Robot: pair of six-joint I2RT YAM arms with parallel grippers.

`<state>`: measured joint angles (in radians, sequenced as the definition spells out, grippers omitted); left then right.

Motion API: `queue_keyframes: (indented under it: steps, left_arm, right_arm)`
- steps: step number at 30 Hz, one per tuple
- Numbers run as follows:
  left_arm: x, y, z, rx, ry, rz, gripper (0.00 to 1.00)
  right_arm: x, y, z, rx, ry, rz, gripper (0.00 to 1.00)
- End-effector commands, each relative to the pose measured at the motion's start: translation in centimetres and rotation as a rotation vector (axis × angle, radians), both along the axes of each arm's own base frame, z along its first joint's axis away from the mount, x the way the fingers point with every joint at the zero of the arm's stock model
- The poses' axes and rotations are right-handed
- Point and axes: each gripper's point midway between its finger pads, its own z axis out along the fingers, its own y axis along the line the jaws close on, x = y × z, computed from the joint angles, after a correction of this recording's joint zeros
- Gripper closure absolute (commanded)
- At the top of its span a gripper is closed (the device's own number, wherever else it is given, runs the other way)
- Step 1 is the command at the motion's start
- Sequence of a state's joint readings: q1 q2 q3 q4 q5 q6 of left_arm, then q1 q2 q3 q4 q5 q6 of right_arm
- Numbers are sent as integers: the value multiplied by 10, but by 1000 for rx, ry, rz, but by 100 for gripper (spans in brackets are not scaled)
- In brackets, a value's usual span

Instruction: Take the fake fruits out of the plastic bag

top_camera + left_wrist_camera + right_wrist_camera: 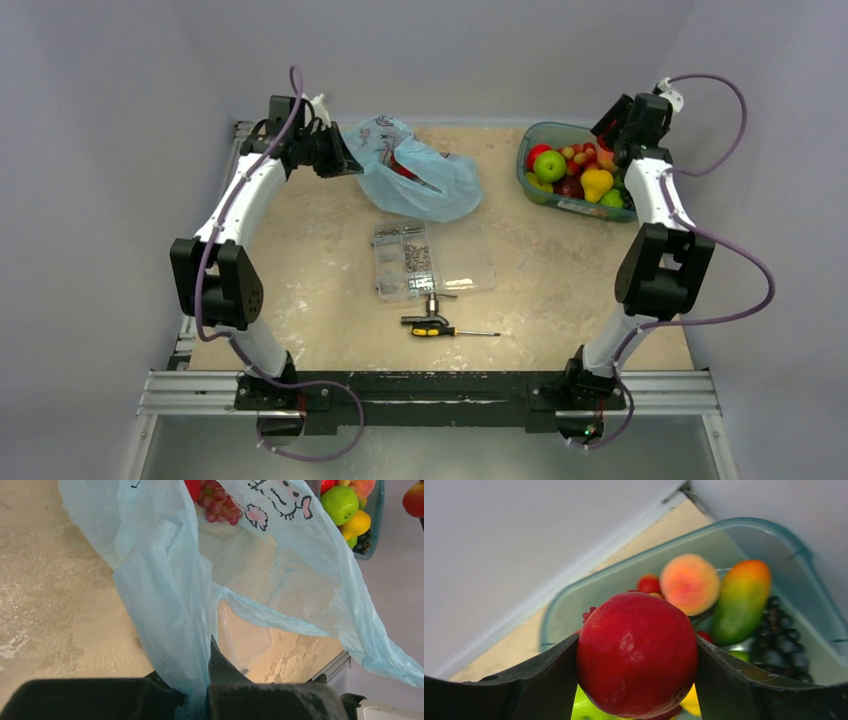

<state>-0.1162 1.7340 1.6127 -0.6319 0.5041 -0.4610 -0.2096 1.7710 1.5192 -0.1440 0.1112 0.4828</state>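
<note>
The light blue plastic bag [415, 170] lies at the back middle of the table, its mouth held up. My left gripper [340, 155] is shut on the bag's edge [170, 630]. Inside the bag a dark red grape bunch [218, 502] and part of a red fruit [192, 487] show. My right gripper [612, 140] is shut on a red round fruit [638, 652] and holds it over the teal tub [575, 170] at the back right. The tub holds a green apple [549, 165], a peach [689, 584], a mango [741, 600], dark grapes [781, 642] and other fruits.
A clear compartment box of screws [430, 258] sits in the middle of the table. A screwdriver with a yellow and black handle [440, 329] and a small metal part [433, 303] lie in front of it. The back wall stands close behind the bag and tub.
</note>
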Motion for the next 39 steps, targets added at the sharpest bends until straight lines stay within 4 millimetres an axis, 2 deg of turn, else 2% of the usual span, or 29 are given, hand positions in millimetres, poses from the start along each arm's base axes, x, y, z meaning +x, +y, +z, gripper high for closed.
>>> queue_keyframes:
  steps: [1,5,11,14,20,22,25,27,29,33,36,39]
  left_arm:
    - [-11,-3,20,-32,-55,-29,100]
    - [-12,-6,15,-38,-24,-49,100]
    - [-15,0,10,1,-7,-39,100]
    - [-17,-1,9,-9,-2,-40,100]
    - [-19,-1,13,-9,-14,-38,100]
    - [-19,-3,13,-18,-7,-42,100]
    - [-20,-5,12,-22,-3,-47,100]
    - [-21,-7,12,-26,-1,-50,100]
    - [-21,-7,12,-27,-3,-49,100]
    - [-22,-6,9,4,-10,-49,100]
    - [-23,-3,9,36,-18,-46,100]
    - [-24,0,8,71,-28,-39,100]
  right_arm:
    - [-2,-42,-17,-232,157,-100,69]
    - [-2,-52,-42,-239,276,-153,60]
    - [6,-41,-46,-286,276,-90,22]
    - [0,-43,-49,-306,320,-121,11]
    - [-32,-54,-48,-329,367,-237,3]
    - [-39,-50,-40,-357,365,-243,2]
    - [-44,-34,-18,-409,329,-238,2]
    - [-41,-9,-3,-411,282,-192,2]
    - [-34,30,13,-387,213,-84,2]
    - [-24,141,49,-245,46,253,6]
    - [-37,218,88,-187,-94,446,7]
    - [-61,286,132,-122,-242,608,7]
